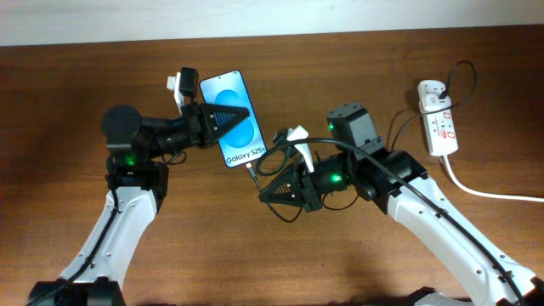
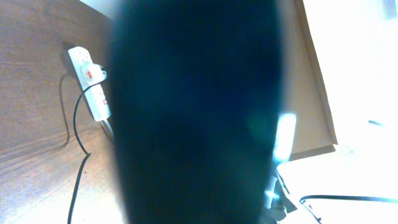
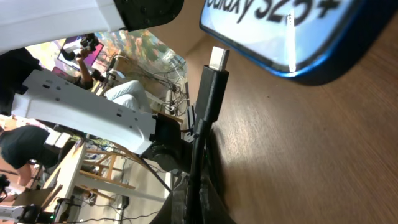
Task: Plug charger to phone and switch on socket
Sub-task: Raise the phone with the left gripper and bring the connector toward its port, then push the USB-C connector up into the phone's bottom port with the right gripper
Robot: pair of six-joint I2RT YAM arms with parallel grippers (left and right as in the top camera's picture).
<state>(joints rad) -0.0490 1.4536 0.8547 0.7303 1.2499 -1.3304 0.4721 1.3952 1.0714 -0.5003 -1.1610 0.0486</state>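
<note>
Charger: the right gripper is clamped tight on the cable just behind the tip. The tip sticks out ahead of the fingers, aimed at the bottom edge of the phone. The right wrist view shows a small gap between tip and phone, so it is not plugged in. Overhead can't settle that; there the two look as good as touching.

The phone is just ahead of the right gripper, screen up and lit blue. The left gripper is closed on the phone from its side, and its black fingers cover mid-screen.

In the left wrist view a dark blur fills the middle and its own fingers can't be made out. That view does show the socket far ahead of the left gripper, with a black cable running to it. Overhead, the socket lies well behind the right gripper, and the white cord trails off from it.

The table is brown wood. The right wrist view sees past its edge: a cluttered lab, a white arm link, stands and loose cables.
</note>
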